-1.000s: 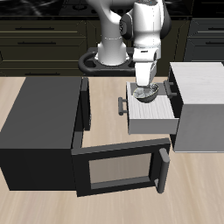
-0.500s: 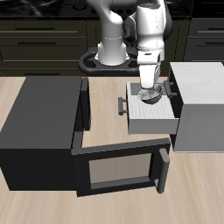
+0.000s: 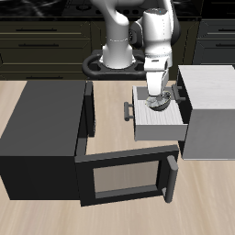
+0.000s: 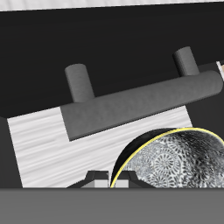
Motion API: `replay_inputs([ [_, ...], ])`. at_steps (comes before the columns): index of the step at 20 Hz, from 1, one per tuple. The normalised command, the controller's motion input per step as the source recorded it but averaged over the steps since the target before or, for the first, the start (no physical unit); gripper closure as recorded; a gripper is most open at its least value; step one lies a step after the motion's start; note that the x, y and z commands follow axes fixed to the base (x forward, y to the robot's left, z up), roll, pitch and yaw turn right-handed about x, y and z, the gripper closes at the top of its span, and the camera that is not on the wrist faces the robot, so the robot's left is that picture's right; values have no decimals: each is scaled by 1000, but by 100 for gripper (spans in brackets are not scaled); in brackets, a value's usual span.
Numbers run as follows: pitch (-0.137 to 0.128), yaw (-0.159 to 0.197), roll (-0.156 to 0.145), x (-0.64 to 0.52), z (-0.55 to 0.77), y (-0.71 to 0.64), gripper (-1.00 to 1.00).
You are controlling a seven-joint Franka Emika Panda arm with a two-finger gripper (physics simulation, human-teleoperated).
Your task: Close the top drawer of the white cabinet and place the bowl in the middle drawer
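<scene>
1. A big black box (image 3: 41, 128) sits on the table (image 3: 18, 92). Its door (image 3: 124, 179) hangs wide open toward the table's front edge.
2. Beside the box is the white cabinet (image 3: 209, 110). One drawer (image 3: 158, 124) is pulled out of it toward the black box. It has a dark bar handle (image 3: 129, 111) on its front.
3. The bowl (image 3: 156, 99) is over the open drawer, near the back part of it. I cannot tell if it rests on the drawer floor or is just above it.
4. The gripper (image 3: 155, 90) points straight down onto the bowl. Its fingers look pinched on the bowl's rim.
5. In the wrist view, the bowl (image 4: 179, 166) is shiny and speckled inside. The striped drawer floor (image 4: 52, 144) and the dark bar handle (image 4: 140, 103) show past it.
</scene>
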Motion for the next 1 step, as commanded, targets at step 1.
replay_inputs([
  [1, -27, -13, -20, -39, -66, -47, 100],
])
